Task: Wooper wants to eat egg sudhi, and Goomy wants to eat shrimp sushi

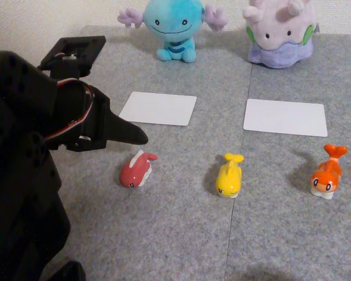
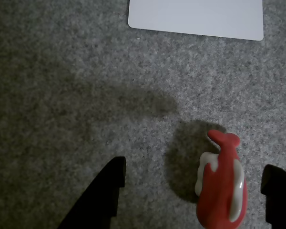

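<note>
Wrist view shows the gripper (image 2: 195,191) part open above the red fish (image 2: 222,188), not the yellow egg sudhi (image 1: 229,175) Wooper (image 1: 172,28) wants.

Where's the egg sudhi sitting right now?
In the other view the egg sudhi lies on the grey mat, middle of the front row, between the red fish figure on its left and the shrimp sushi on its right.

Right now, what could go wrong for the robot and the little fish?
1. In the wrist view, the open gripper straddles the red fish, which neither plush asked for. Closing here would probably grab the wrong one.
2. The red fish rests upright on its belly, but a finger might nudge it across the grey mat.
3. The yellow fish for Wooper sits further right in the other view, so the arm may sweep past the red one.
</note>
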